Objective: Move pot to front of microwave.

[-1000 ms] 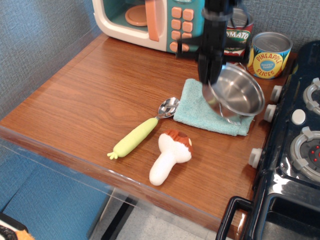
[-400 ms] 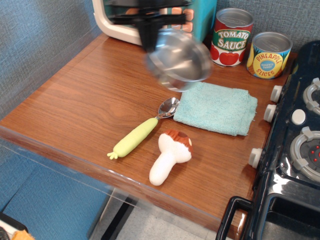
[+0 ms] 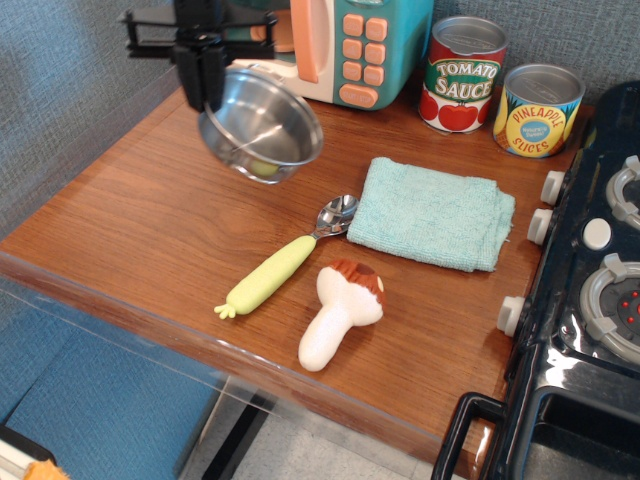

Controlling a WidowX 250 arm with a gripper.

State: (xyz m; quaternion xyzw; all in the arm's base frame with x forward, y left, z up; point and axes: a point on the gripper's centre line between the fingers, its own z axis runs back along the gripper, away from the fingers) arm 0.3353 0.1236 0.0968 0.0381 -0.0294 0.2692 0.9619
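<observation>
At the near edge of the table [image 3: 130, 215] lie a toy mushroom [image 3: 343, 310] and, just to its left, a spoon [image 3: 287, 258] with a yellow-green handle, its steel bowl touching the near-left corner of a folded teal cloth [image 3: 433, 212]. The cloth is now bare: one second ago the pot rested tilted above its right end, near the black stove [image 3: 580, 300]. Farther back and to the left, the pot [image 3: 262, 135] hangs tilted in the air, its open mouth turned toward the camera and a yellowish reflection showing on its outer wall. The gripper [image 3: 203, 75] holds it by the far-left rim, the jaws clamped on that rim. Within the last second the pot has travelled from right to left across the table, passing in front of the microwave's button panel, and it now sits off the near-left corner of the microwave [image 3: 330, 45]. At the far right stand a tomato sauce can [image 3: 465, 75] and a pineapple can [image 3: 538, 110], unmoved. The transport appears nearly complete; what remains, judging by the pose, is to level the pot, lower it onto the wood in front of the microwave, and release. The tilt is a risk: the pot could land on its edge.
</observation>
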